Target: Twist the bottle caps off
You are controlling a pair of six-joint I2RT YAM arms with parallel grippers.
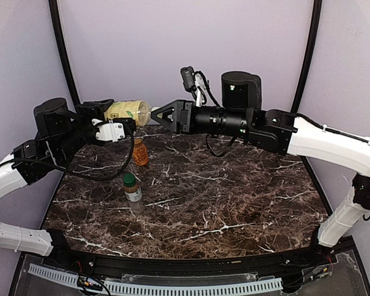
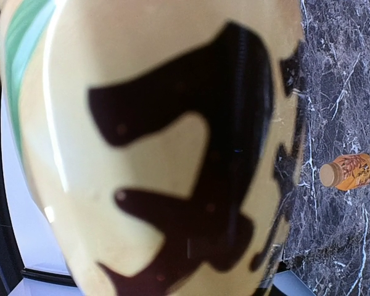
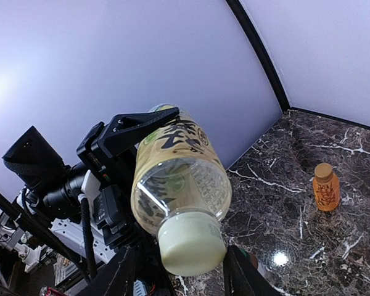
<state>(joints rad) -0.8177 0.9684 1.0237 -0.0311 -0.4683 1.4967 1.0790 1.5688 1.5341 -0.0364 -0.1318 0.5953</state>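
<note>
My left gripper (image 1: 123, 121) is shut on the tall yellow-green tea bottle (image 1: 129, 110) and holds it lying level above the back left of the table. Its label (image 2: 160, 142) fills the left wrist view and hides those fingers. The cream-white cap (image 3: 191, 243) points at my right gripper (image 3: 188, 271), whose fingers (image 3: 242, 277) sit open on either side of it. The short orange bottle (image 1: 139, 152) with its gold-orange cap (image 3: 323, 170) stands upright below. Nearer the front, the small clear bottle (image 1: 134, 192) with its dark green cap (image 1: 130, 179) also stands upright.
The dark marble table (image 1: 234, 197) has black rails along its edges and lilac walls close behind. Both arms meet over the back left corner, with the left arm's cable (image 1: 219, 147) hanging low there.
</note>
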